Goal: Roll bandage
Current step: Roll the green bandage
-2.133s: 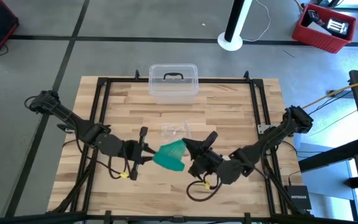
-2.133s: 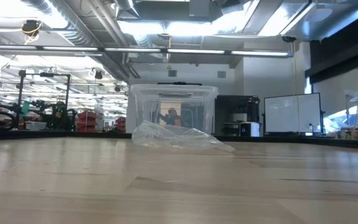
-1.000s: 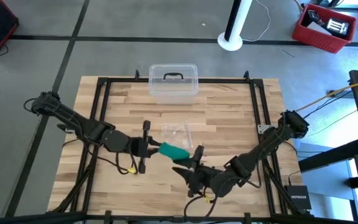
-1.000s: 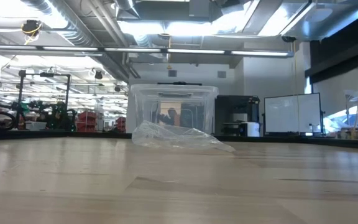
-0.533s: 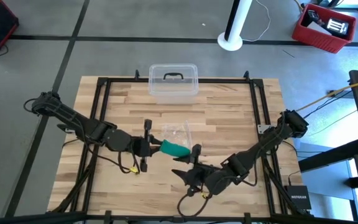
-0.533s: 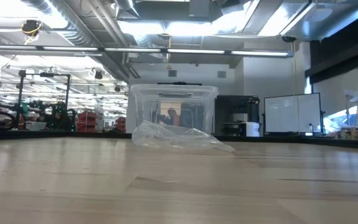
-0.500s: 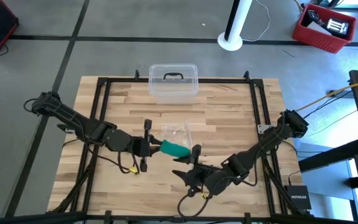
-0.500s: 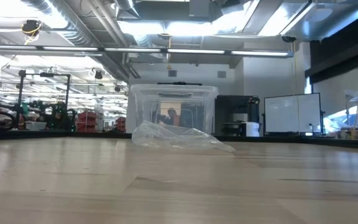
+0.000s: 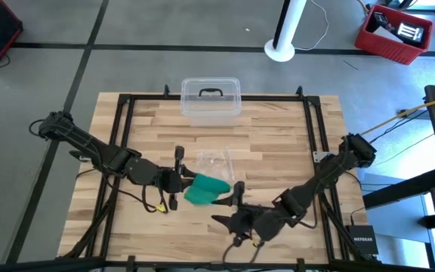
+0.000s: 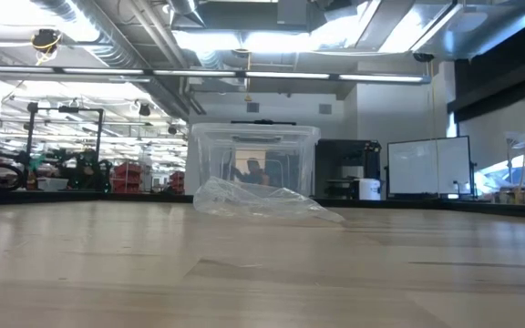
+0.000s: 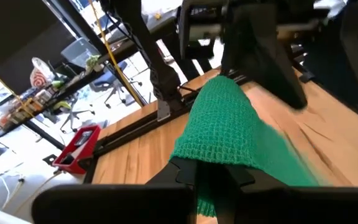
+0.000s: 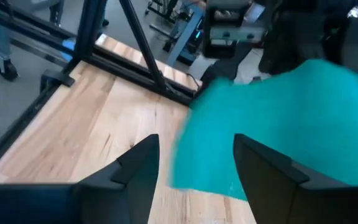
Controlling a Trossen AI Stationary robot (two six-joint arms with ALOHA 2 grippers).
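At lower centre of the high view, the bandage had slackened from a stretched sheet into a loose flap. The left pincer pinched it; the right pincer had spread and released, letting the end go loose.

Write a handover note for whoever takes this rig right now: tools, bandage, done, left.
Left tool: shut on the bandage, gripping one end, mid-table.
Right tool: open, fingers either side of the loose bandage end, not gripping.
Bandage: a loose teal sheet hanging from the left tool, beside the plastic wrapper.
Done: bandage picked up.
Left: rolling; no compact roll yet.
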